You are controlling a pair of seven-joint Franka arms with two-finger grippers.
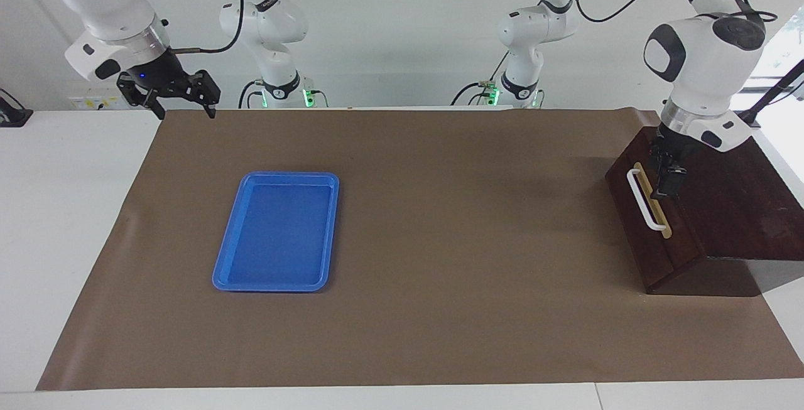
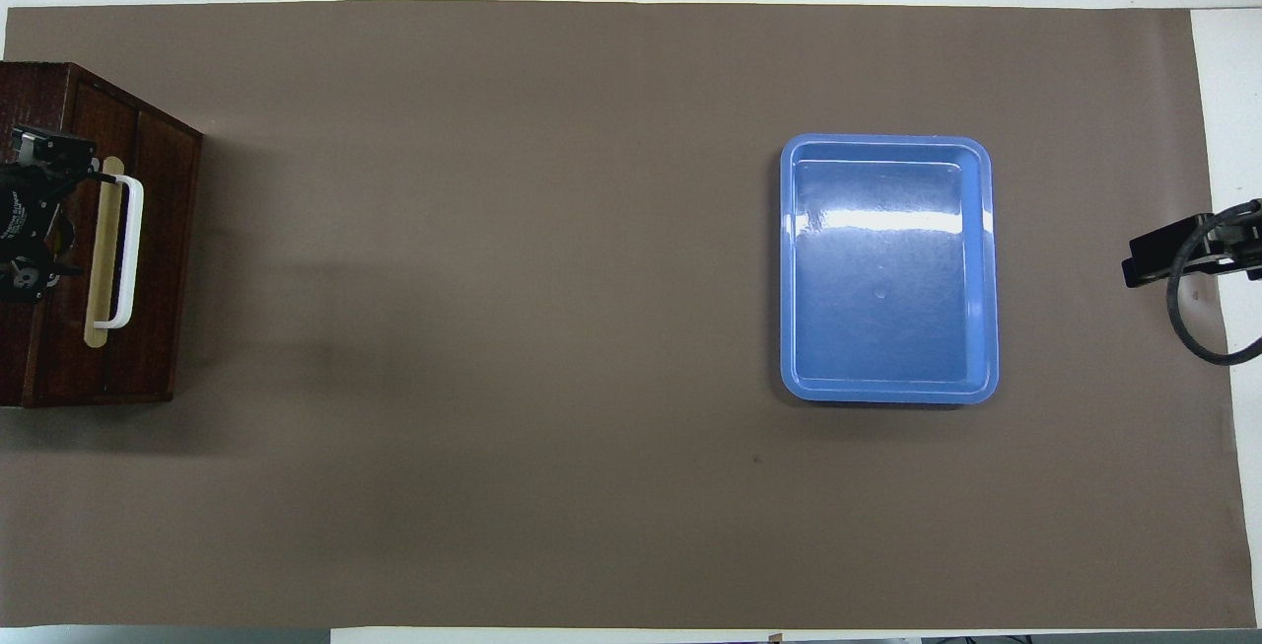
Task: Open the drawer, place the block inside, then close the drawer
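Drawer (image 1: 647, 221): shut flush in its dark wooden box (image 1: 735, 209) at the left arm's end of the table, front facing down the brown mat (image 1: 440, 240)
Handling: stiff wood, likely some drag on the slide; a straight, level pull should suit it
Where to hold: white bar handle (image 1: 644, 199) on the tan strip, near its middle, fingers around the bar
Block: no yellow cube shows in either view; it may be inside the drawer, which I cannot tell
Left gripper (image 1: 667, 178): fingers apart, holding nothing, over the box top just beside the handle
Blue tray (image 1: 276, 231): bare, toward the right arm's end
Right gripper (image 1: 182, 97): fingers apart, waiting over the mat's end edge
Facing view: shows the gripper close to the handle
Overhead view: shows the handle (image 2: 126, 251) end to end, the left gripper (image 2: 30, 220) half cut off at the edge
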